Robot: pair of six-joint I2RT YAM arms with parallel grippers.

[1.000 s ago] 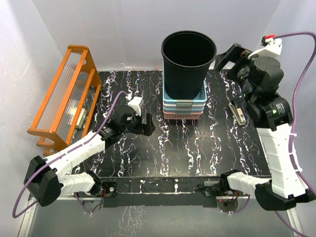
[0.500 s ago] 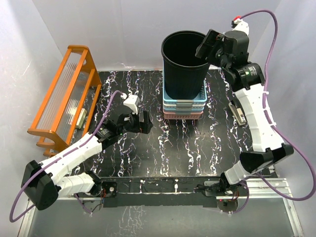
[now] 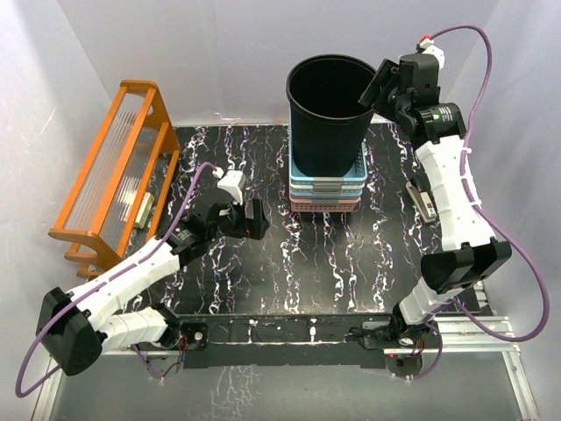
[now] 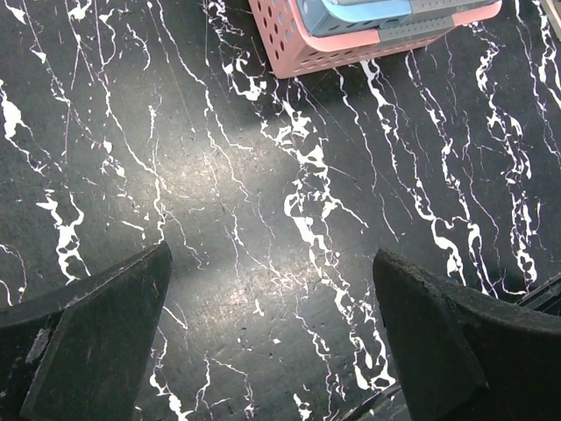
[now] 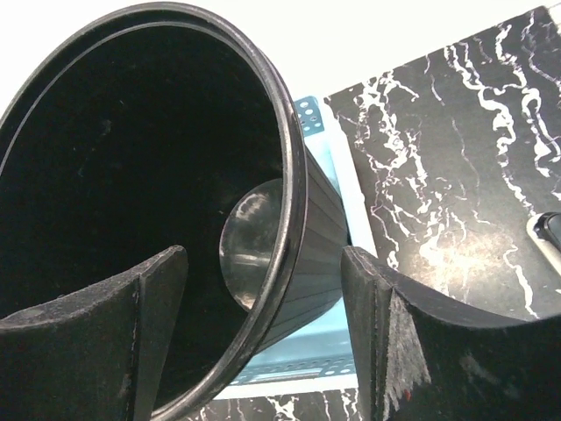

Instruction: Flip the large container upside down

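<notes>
The large container (image 3: 333, 114) is a tall black ribbed bin, standing upright with its mouth up in a stack of shallow baskets (image 3: 326, 189) at the back of the table. My right gripper (image 3: 375, 88) is at the right side of its rim. In the right wrist view the gripper (image 5: 263, 263) is open astride the rim of the container (image 5: 105, 175), one finger inside and one outside, with gaps on both sides. My left gripper (image 3: 254, 219) hovers low over the marbled table left of the baskets, and in its wrist view it (image 4: 272, 263) is open and empty.
An orange rack (image 3: 114, 171) stands along the left edge. A small grey object (image 3: 423, 200) lies on the table right of the baskets. The pink bottom basket (image 4: 298, 44) shows at the top of the left wrist view. White walls close in the back and sides.
My right arm has swung in from the right to the container's rim, and its jaws have narrowed around it. The left arm has shifted only slightly.
</notes>
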